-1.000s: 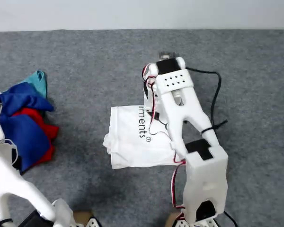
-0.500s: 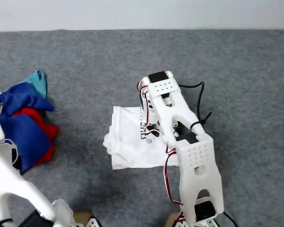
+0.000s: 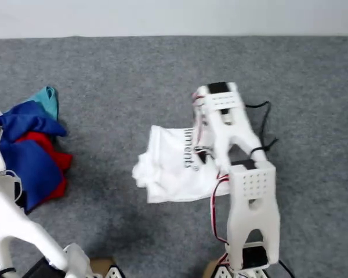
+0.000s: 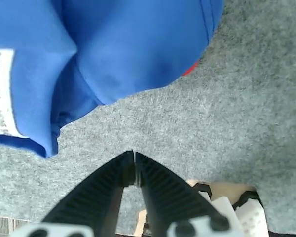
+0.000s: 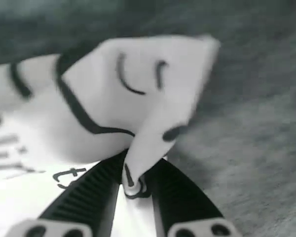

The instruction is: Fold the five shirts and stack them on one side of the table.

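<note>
Left gripper (image 4: 134, 159): jaws pressed together, nothing between them. It hangs over bare grey table (image 4: 227, 123), just beside the edge of the blue shirt (image 4: 128, 44).

Right gripper (image 5: 133, 183): clamped on a corner of the white shirt (image 5: 138, 84), fabric peaked up out of the jaws. That view is blurry, so I can't say whether it has one layer or two.

From above, the right arm (image 3: 252, 191) reaches over the right edge of the white shirt, which lies mid-table. It is partly folded, print up, with its left edge bunched and wavy.

The unfolded pile sits at the table's left edge: blue shirt, red shirt (image 3: 55, 168) under it, teal shirt (image 3: 46, 97) at the far end. I count four shirts in view; a fifth may be buried.

My read: first shirt, mid-fold, roughly a tenth of the job done.

To do this fold well:
- keep the pinch low and carry the corner straight across; a high lift will drag the whole shirt
- lay it edge to edge, then let go only once the cloth rests flat
- the bunched left edge needs smoothing, or the stack will sit lopsided
- the left gripper is free and could pin the far side while the right one pulls

Risk: the shirt slides on the table instead of folding.
</note>
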`<state>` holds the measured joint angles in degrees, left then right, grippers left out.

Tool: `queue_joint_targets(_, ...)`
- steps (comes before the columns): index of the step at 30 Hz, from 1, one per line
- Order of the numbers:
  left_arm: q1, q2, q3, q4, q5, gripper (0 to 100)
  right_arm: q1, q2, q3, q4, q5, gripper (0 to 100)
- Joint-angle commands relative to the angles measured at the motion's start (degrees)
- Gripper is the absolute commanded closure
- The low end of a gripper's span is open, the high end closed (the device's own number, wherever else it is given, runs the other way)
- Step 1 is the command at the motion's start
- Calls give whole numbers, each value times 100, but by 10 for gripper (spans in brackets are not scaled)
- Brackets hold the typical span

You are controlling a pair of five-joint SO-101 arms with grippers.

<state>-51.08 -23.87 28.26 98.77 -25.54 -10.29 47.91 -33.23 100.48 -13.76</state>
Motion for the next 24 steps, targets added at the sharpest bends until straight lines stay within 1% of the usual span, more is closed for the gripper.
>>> queue_joint_targets(1,35,-185,-66,26,44,993,769,-171,-334,180,835,988)
queue_joint_targets(8,35,-185,-57,26,35,993,1508,119,-1679,-75,2892,989)
queue_joint_targets(12,35,-185,-48,26,35,993,1587,444,-2831,-92,4281,989)
queue_joint_targets(15,35,-185,-40,26,35,993,1587,769,-3692,-92,5002,989)
queue_joint_targets(17,35,-185,-31,26,35,993,1560,1015,-4185,-92,5213,989)
queue_joint_targets(20,35,-185,-31,26,35,993,1543,1358,-4659,-31,5222,972)
queue_joint_targets(22,35,-185,-22,35,35,993,1552,1481,-4862,145,5125,892)
queue_joint_targets(24,26,-185,-22,35,35,993,1587,1464,-5029,242,4607,806)
